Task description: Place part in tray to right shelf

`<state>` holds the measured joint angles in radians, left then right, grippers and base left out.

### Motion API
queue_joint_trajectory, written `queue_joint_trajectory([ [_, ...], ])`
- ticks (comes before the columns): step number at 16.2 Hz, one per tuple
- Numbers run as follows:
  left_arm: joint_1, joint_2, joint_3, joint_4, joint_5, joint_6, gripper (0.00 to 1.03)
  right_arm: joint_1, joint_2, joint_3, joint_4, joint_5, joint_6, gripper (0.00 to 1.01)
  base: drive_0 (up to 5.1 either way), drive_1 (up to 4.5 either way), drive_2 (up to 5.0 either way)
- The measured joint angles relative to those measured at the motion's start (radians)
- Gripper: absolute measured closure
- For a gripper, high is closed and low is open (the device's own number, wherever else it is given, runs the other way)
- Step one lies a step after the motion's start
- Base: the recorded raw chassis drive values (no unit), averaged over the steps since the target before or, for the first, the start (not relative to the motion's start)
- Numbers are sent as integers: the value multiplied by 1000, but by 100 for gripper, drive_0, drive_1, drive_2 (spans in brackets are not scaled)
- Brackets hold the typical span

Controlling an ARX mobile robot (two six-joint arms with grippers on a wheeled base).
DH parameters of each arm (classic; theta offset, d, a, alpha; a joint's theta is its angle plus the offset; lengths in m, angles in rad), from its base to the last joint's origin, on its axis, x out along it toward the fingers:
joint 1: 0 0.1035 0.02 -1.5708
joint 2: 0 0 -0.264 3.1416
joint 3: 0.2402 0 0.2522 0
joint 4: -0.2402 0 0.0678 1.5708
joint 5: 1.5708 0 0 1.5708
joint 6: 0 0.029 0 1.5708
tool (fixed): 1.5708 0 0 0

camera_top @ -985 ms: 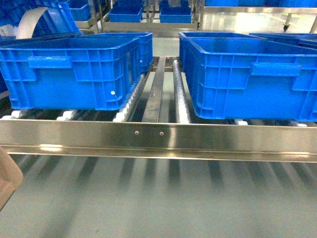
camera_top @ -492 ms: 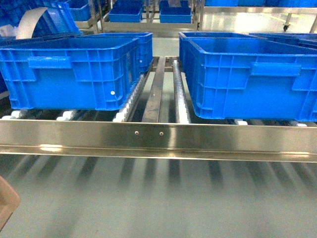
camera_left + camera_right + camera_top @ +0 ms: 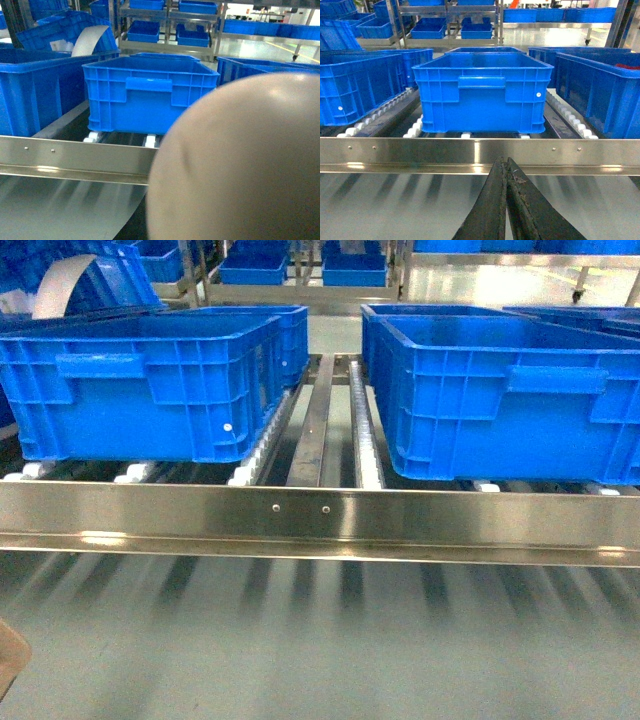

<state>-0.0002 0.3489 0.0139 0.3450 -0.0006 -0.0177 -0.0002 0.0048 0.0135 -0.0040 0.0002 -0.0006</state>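
1. Two grippers to account for. My right gripper (image 3: 506,200) fills the bottom of the right wrist view with its dark fingers pressed together and nothing between them. My left gripper is most likely closed on the part.
2. Nearest on the left is the part: its pale beige body (image 3: 240,160) blocks most of the left wrist view, and only a corner (image 3: 10,665) shows at the lower left edge of the head view. I judge the left arm is carrying it.
3. The part is visible in the left wrist view and the head view.
4. Risk: with the part hiding the left camera's view, I could drive it into the shelf's front rail (image 3: 320,518).
5. Risk: both lanes of the shelf are filled by a left crate (image 3: 140,385) and a right crate (image 3: 510,395), so free space to set anything down looks scarce.
6. Between rail and robot is a smooth grey floor (image 3: 320,640) streaked with shadow.
7. Behind the rail, white rollers (image 3: 365,435) flank the centre divider (image 3: 312,425).
8. Farther back stand more racks with crates (image 3: 445,27).
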Motion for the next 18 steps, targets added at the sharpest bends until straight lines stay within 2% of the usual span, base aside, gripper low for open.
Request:
queue_joint_trajectory([
  [5,0,-114,0,-114,0,0,91,0,0,0,0,0,0,99,0,0,0],
  [11,0,-180,0,-183,0,0,91,0,0,0,0,0,0,99,0,0,0],
  [12,0,-269,1,-307,1,2,91,0,0,0,0,0,0,99,0,0,0],
  [13,0,-339,1,-369,-2,0,91,0,0,0,0,0,0,99,0,0,0],
  [14,0,-339,3,-330,-1,1,91,0,0,0,1,0,0,99,0,0,0],
  [15,0,-339,1,-364,0,0,91,0,0,0,-2,0,0,99,0,0,0],
  [18,0,-339,1,-354,0,1,91,0,0,0,0,0,0,99,0,0,0],
])
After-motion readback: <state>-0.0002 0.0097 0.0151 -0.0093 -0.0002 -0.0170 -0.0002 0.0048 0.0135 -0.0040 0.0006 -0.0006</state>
